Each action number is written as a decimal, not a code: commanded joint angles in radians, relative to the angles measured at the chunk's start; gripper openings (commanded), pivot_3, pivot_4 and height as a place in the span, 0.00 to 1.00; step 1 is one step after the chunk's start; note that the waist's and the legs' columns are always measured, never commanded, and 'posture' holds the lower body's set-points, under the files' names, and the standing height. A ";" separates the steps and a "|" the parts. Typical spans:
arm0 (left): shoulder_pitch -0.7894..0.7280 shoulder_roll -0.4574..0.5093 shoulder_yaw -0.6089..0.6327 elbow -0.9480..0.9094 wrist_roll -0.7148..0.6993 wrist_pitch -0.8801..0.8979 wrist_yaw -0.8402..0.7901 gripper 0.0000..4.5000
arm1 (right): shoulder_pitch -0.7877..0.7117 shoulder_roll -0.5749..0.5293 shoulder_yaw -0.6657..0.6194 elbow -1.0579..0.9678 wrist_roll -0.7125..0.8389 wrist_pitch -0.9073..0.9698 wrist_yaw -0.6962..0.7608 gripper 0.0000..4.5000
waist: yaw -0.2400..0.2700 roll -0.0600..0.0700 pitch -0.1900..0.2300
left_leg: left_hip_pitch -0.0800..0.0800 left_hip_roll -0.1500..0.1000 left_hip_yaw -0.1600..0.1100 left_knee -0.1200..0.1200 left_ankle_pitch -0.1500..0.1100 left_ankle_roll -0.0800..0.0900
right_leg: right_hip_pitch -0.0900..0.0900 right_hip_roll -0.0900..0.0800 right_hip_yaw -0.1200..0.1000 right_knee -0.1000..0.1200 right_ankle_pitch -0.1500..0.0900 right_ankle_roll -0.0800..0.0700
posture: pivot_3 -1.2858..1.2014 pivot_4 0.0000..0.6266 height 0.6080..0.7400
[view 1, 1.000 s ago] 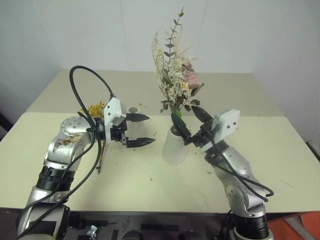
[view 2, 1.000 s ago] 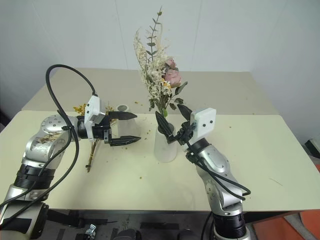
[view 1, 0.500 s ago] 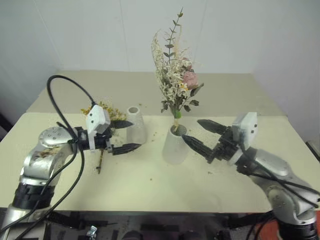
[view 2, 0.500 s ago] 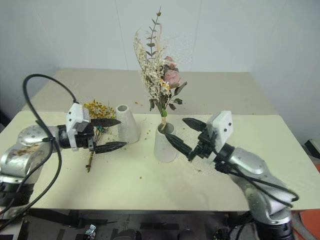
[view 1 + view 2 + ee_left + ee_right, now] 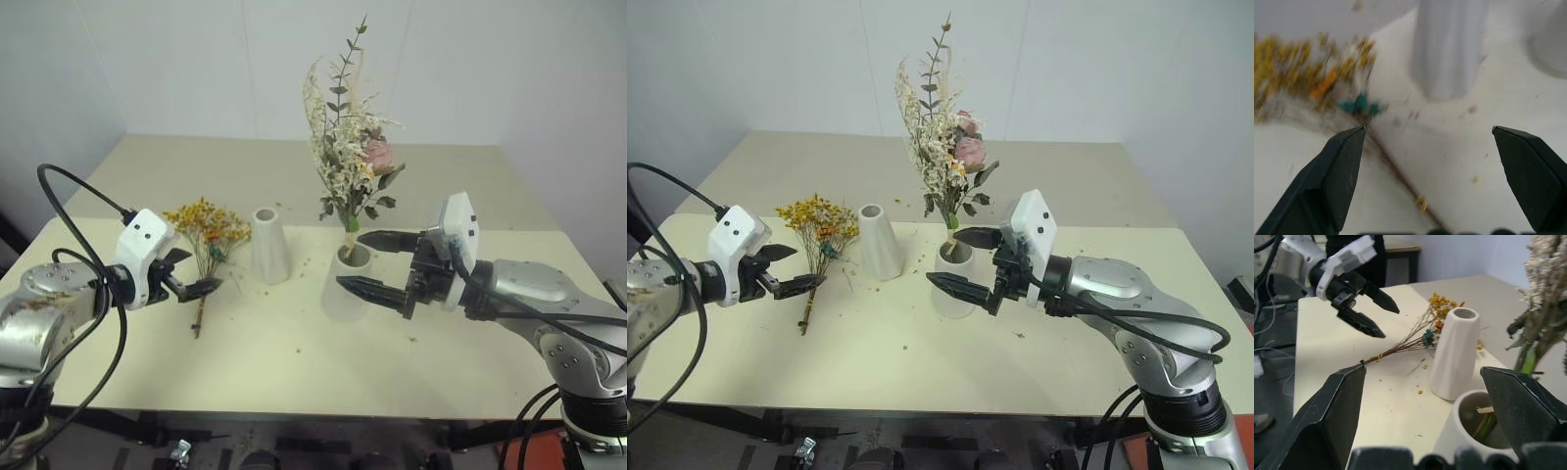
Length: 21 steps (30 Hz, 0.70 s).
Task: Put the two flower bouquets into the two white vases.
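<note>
My left end effector (image 5: 198, 271) has swung out left, uncovering the slim vase (image 5: 267, 245); the right end effector (image 5: 375, 261) is still at the wide vase (image 5: 343, 292) holding the cream bouquet (image 5: 348, 147). Both are standing released. The yellow bouquet (image 5: 206, 230) is lying on the table (image 5: 294, 362); grabbing its thin stem carelessly risks snapping it or toppling the slim vase.

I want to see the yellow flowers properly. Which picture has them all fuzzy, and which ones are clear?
Left wrist view: the yellow-orange bouquet is blurred and smeared, close to the camera. Right wrist view: its blooms and thin stems look sharp beside the slim vase. Both eye views: clear, lying flat on the table in even light.
</note>
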 commanded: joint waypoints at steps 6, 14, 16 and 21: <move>-0.257 -0.064 -0.167 0.130 0.047 0.359 0.164 1.00 | -0.043 0.023 0.030 0.002 -0.021 -0.019 0.036 0.99 | 0.000 0.000 0.000 | 0.000 0.000 0.000 0.000 0.000 0.000 | 0.000 0.000 0.000 0.001 0.000 0.000 | 0.52 0.24 1.00; -0.372 -0.192 -0.222 0.358 0.130 0.414 0.282 0.96 | -0.035 0.038 0.026 -0.019 -0.040 -0.023 0.030 1.00 | -0.009 -0.001 0.000 | -0.004 -0.001 0.000 0.000 0.000 0.000 | -0.004 0.000 0.000 0.001 0.000 0.000 | 0.52 0.24 1.00; -0.381 -0.204 -0.227 0.389 0.134 0.411 0.285 0.88 | -0.033 0.038 0.025 -0.022 -0.041 -0.023 0.030 1.00 | -0.007 -0.001 0.000 | -0.004 -0.001 0.000 0.000 0.000 0.000 | -0.005 0.000 0.000 0.001 0.000 0.000 | 0.52 0.24 1.00; -0.372 -0.235 -0.234 0.429 0.150 0.389 0.302 0.55 | -0.036 0.030 0.028 -0.027 -0.053 -0.024 0.040 1.00 | -0.004 -0.001 0.000 | -0.004 -0.001 0.000 0.000 0.000 0.000 | -0.005 0.000 0.000 0.001 0.000 0.000 | 0.52 0.24 1.00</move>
